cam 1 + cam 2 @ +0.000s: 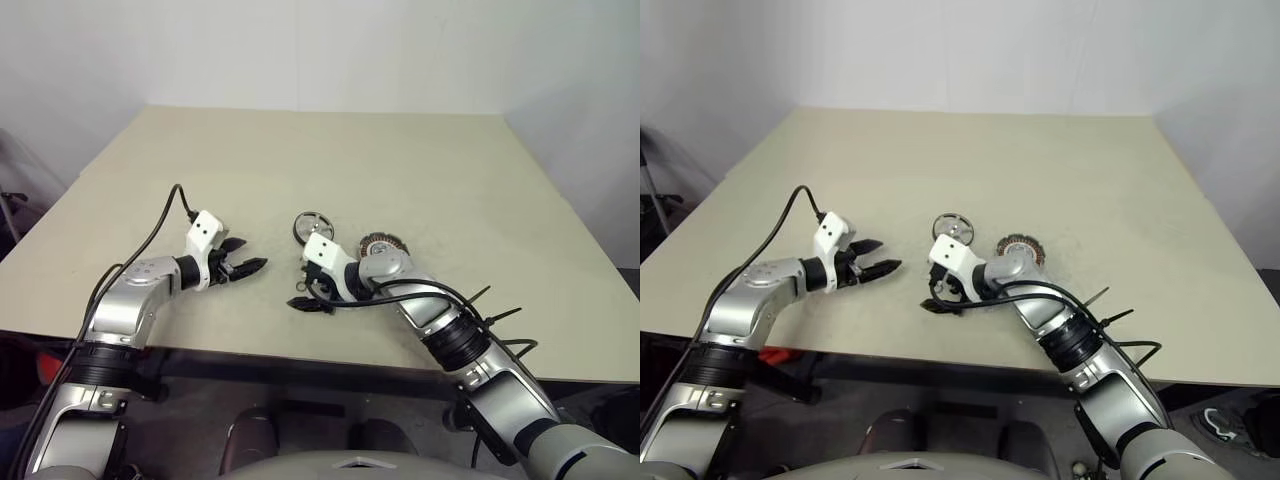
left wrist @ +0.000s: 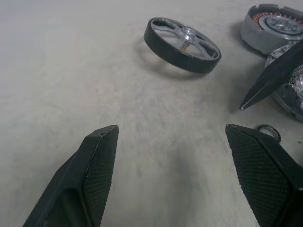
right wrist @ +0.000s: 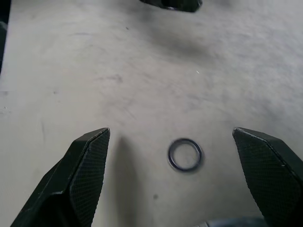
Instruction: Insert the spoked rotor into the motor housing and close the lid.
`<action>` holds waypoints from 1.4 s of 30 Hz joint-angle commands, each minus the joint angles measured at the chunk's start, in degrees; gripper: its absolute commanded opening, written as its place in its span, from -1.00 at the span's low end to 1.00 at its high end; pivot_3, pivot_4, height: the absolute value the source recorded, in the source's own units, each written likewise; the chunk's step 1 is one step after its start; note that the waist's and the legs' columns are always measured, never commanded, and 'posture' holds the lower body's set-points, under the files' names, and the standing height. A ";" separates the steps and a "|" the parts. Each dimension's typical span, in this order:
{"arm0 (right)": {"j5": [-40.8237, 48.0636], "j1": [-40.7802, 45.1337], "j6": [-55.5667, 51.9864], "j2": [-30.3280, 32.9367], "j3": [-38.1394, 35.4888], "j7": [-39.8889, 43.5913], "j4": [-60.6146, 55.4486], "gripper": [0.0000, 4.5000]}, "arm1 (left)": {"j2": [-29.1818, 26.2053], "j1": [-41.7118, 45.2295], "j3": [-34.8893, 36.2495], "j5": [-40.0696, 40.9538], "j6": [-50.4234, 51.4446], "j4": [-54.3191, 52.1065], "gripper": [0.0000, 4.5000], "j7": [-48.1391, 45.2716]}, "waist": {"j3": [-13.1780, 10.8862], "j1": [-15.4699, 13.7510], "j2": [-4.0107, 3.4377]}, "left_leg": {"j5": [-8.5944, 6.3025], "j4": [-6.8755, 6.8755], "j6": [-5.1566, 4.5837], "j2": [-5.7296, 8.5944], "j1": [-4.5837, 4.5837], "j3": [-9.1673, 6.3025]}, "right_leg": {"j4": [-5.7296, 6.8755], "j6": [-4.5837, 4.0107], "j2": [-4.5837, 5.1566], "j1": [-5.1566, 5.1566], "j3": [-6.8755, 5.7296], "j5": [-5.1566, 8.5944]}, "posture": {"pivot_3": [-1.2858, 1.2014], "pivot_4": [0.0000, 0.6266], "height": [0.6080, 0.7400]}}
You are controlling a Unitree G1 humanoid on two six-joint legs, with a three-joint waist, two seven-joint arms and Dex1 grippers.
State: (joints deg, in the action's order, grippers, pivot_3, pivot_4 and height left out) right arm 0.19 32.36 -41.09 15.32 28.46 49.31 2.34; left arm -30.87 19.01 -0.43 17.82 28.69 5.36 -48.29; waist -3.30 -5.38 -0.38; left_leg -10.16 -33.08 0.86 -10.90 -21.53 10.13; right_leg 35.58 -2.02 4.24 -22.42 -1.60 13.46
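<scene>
On the beige worktop (image 1: 420, 170) near its front edge, both pincers, left (image 1: 243, 266) and right (image 3: 173, 156), gape wide and empty; the left straddles only bare table, well short of the black-rimmed, silver-spoked rotor (image 2: 182, 44).

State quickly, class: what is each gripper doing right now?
Left gripper: open, holding nothing, above the bare beige table.
Right gripper: open, holding nothing, over a small thin dark ring.

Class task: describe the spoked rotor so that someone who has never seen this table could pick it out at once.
On the beige table, look between the two grippers, just beyond the right gripper. The rotor lies there alone: a black-rimmed wheel with silver spokes and hub. The housing beside it holds copper coils instead, and the loose ring is tiny and plain.
</scene>
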 commanded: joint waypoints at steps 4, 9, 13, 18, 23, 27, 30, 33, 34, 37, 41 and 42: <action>-0.49 -1.12 3.91 -0.17 0.83 -0.92 2.11 0.32 | -1.45 0.08 1.24 0.60 0.77 -3.63 0.69 0.11 | 0.01 0.00 0.03 | 0.01 -0.01 0.02 0.01 0.02 0.00 | 0.01 0.00 0.00 0.01 0.00 0.00 | 0.03 -1.00 1.00; -1.33 -1.04 6.00 0.52 1.18 -0.76 4.17 0.18 | -1.41 0.01 1.05 0.49 0.82 -3.98 0.69 0.25 | 0.01 0.02 0.03 | 0.01 0.00 0.02 0.00 0.14 -0.01 | 0.02 0.00 0.00 0.12 0.00 0.00 | 0.03 -1.00 1.00; -1.14 -0.66 6.66 0.64 0.93 -0.15 5.75 0.18 | -1.03 0.38 0.75 0.45 0.85 -3.92 0.69 0.41 | 0.01 0.03 0.04 | 0.02 -0.01 0.03 0.00 0.26 -0.01 | 0.05 0.00 0.00 0.22 0.01 0.00 | 0.03 -1.00 1.00; -1.68 0.33 8.56 0.68 0.73 0.17 10.24 0.01 | -0.73 0.65 0.68 0.57 0.83 -3.88 0.69 0.69 | 0.02 0.04 0.05 | 0.00 -0.01 0.01 0.00 0.44 -0.01 | 0.05 0.00 0.00 0.35 0.02 0.01 | 0.03 -1.00 1.00; -2.21 1.50 10.65 0.63 0.55 0.35 13.46 -0.65 | -0.34 0.74 0.66 0.60 0.77 -3.72 0.69 0.81 | 0.04 0.05 0.06 | -0.02 -0.01 -0.03 0.00 0.48 -0.02 | 0.12 0.00 0.00 0.37 0.02 0.01 | 0.03 -1.00 1.00; -2.32 1.98 11.71 0.59 0.43 0.59 14.70 -0.75 | -0.17 0.89 0.60 0.49 0.66 -3.49 0.69 0.81 | 0.04 0.05 0.07 | -0.01 -0.01 -0.01 0.00 0.52 -0.03 | 0.14 0.00 0.00 0.40 0.02 0.01 | 0.03 -1.00 1.00; -2.16 2.11 12.08 0.73 0.22 0.92 14.79 -0.75 | -0.11 1.02 0.55 0.40 0.55 -3.32 0.69 0.78 | 0.05 0.05 0.07 | 0.01 0.00 0.01 0.00 0.54 -0.04 | 0.15 0.00 0.00 0.42 0.02 0.01 | 0.03 -1.00 1.00; -1.62 2.09 12.63 1.49 -0.44 1.55 12.54 -0.75 | 0.02 1.10 0.48 0.34 0.46 -3.20 0.69 0.85 | 0.04 0.03 0.08 | 0.02 -0.01 0.03 0.00 0.53 -0.05 | 0.14 0.01 0.00 0.42 0.02 0.01 | 0.03 -1.00 1.00; -1.38 2.22 12.79 2.04 -0.95 1.76 10.74 -0.75 | 0.11 1.09 0.45 0.32 0.43 -3.17 0.69 0.89 | 0.04 -0.03 0.07 | 0.02 -0.01 0.03 0.00 0.52 -0.05 | 0.14 0.01 0.00 0.42 0.02 0.01 | 0.03 -1.00 1.00; 0.58 3.01 10.84 3.53 -3.17 3.00 4.76 -0.75 | 0.37 1.00 0.38 0.30 0.22 -3.00 0.69 0.94 | 0.01 -0.19 0.11 | 0.01 -0.01 0.02 0.04 0.39 -0.06 | 0.13 0.00 0.01 0.38 0.02 0.01 | 0.03 -1.00 1.00; 1.56 4.53 7.89 6.26 -7.02 2.58 0.39 -0.75 | 1.26 0.99 0.08 0.35 -0.18 -2.81 0.69 1.11 | 0.00 -0.10 0.14 | 0.05 -0.01 0.06 0.04 0.30 -0.07 | 0.10 -0.01 0.00 0.29 0.02 0.01 | 0.03 -1.00 1.00; 1.01 4.88 8.12 7.22 -7.79 2.09 0.40 -0.75 | 1.58 1.08 -0.05 0.36 -0.37 -2.74 0.69 1.04 | -0.01 -0.11 0.14 | 0.04 0.00 0.06 0.03 0.29 -0.06 | 0.09 -0.03 -0.01 0.27 0.02 0.02 | 0.03 -1.00 1.00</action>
State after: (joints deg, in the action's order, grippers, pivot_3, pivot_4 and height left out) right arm 1.03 35.48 -32.95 21.51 23.06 52.06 4.98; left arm -29.29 19.18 -0.56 17.81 29.51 3.69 -47.24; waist -3.31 -5.49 -0.24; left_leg -10.13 -33.09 0.91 -10.87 -21.26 10.08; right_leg 35.66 -2.06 4.23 -22.17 -1.59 13.49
